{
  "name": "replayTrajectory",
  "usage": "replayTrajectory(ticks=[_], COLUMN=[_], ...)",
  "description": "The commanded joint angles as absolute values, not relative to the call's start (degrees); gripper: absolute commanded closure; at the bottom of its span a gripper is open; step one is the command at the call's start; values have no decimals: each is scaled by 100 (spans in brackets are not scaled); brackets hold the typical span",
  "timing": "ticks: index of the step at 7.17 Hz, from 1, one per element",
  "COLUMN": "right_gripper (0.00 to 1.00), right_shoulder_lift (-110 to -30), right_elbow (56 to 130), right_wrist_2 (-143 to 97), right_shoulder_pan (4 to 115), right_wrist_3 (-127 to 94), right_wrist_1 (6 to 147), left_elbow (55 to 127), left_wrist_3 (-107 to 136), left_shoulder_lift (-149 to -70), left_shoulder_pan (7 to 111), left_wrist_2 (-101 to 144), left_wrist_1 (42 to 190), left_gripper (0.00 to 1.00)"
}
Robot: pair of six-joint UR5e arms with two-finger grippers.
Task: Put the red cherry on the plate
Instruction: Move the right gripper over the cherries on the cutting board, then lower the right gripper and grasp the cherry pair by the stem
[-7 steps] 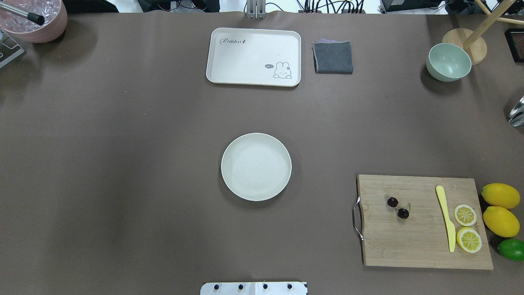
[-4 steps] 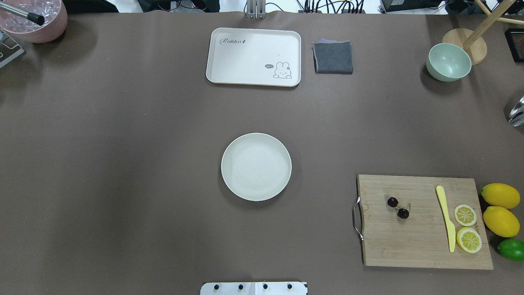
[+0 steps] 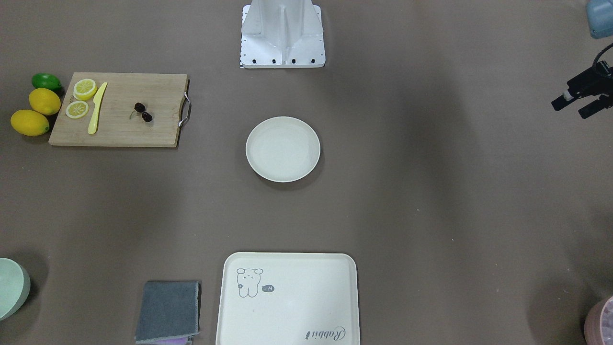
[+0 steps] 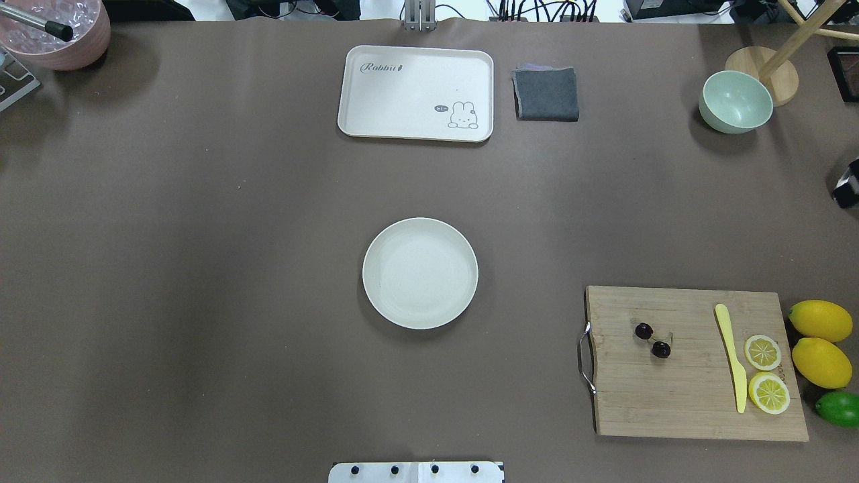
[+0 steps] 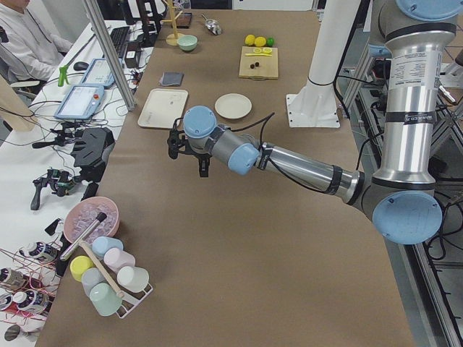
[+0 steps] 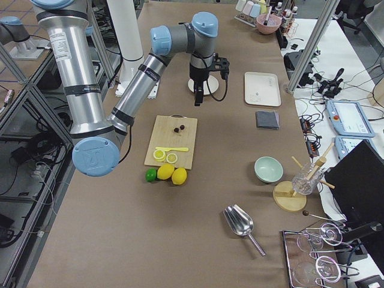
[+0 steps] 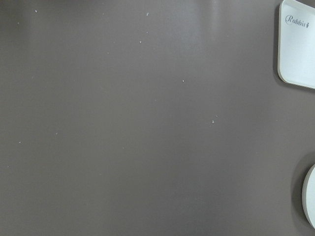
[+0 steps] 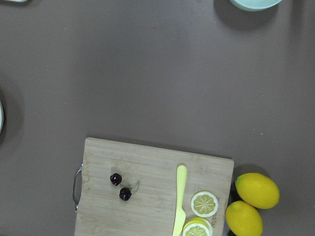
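Note:
The red cherry [image 4: 652,340], a dark pair on thin stems, lies on the wooden cutting board [image 4: 671,396] at the right front; it also shows as the cherry [image 8: 120,187] in the right wrist view. The round cream plate [image 4: 420,273] sits bare at the table's middle. My left gripper [image 3: 572,109] hangs high over the table's left part, fingers apart, holding nothing. My right gripper [image 6: 198,101] hangs high between plate and board; it is open.
On the board lie a yellow knife [image 4: 731,355] and two lemon slices [image 4: 763,352]. Two lemons [image 4: 820,320] and a lime [image 4: 839,408] sit beside it. The rabbit tray [image 4: 416,92], grey cloth [image 4: 546,94] and green bowl [image 4: 735,102] stand at the back.
A dark part has come in at the overhead view's right edge, where a silver scoop showed before. Cherry and plate have not moved.

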State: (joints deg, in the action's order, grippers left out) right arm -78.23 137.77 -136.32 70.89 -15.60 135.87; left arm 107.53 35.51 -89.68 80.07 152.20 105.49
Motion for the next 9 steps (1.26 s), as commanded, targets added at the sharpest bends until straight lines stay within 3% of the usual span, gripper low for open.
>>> replayTrajectory(ticks=[1,3,6,9], right_gripper=[0,0,0,1], right_shoulder_lift=[-7822,-7875,-8768,-8965], right_elbow=[13957,13574,12492,12409], right_wrist_2=[-13571,-13456,-12571,-11525], right_shoulder_pan=[6471,6023,4828,3897], right_wrist_3=[-1819,-2359,-4251,-4909], right_wrist_1=[13570,12768,9212,8991], left_elbow=[10749,10784,10758,10697], left_wrist_3=[3542,3542,3542,3542], left_shoulder_lift=[-8930,-8930,-8921,-8930], left_shoulder_pan=[7998,7989,7963,7884], left_wrist_2=[15214,15205,14890,14827], left_wrist_1=[10556,10564,10573,10573], left_gripper=[2,1,2,1])
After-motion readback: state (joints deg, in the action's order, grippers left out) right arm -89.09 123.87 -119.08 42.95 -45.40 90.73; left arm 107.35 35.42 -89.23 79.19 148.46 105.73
